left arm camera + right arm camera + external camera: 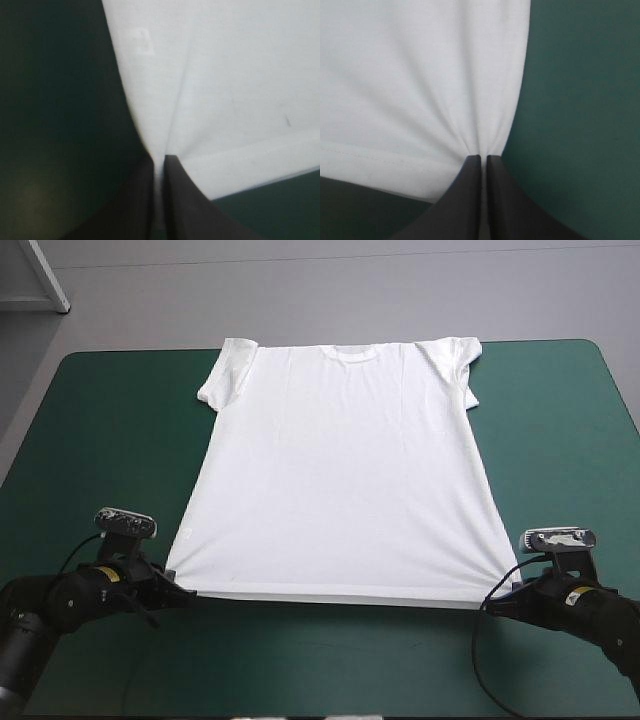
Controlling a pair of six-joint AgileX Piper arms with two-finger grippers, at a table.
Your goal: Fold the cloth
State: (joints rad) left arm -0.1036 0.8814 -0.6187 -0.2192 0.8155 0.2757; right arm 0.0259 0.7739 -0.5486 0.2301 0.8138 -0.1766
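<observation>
Where the teal-green cover (100,440) is broadest, one T-shirt (340,470) is spread out with its hem end held up off the table, front or back up (cannot tell which), neck toward the table's far edge and hem toward the near edge.

Count:
- T-shirt: 1. White, soft knit cloth, smooth over the body, widening slightly toward the hem.
- Sleeves: 2, short. The one on the left arm's side (225,375) lies flat and angled outward. The other (462,365) is rumpled, with a fold along its lower edge.
- Neckline: 1 (352,355), a shallow curved band.
- Hem: 1 (340,597), a straight stitched edge, drawn taut between the two near corners.
- Small square mark: 1 (142,39), faint, on the cloth close to the left corner, possibly a label showing through. The view is too soft to say.
- Grippers: 2, each with two black, curved, fin-shaped fingers.

Left gripper (178,585): raised above the table at the near left hem corner, fingers (135,200) nearly closed, pinching the cloth between them. One long crease runs up the shirt from the pinch.

Right gripper (512,585): raised above the table at the near right hem corner, fingers (465,200) likewise clamped on the cloth. Several fine pleats fan out from the pinch.

Cover: 1, matte, with rounded corners, bare on every side of the shirt.
</observation>
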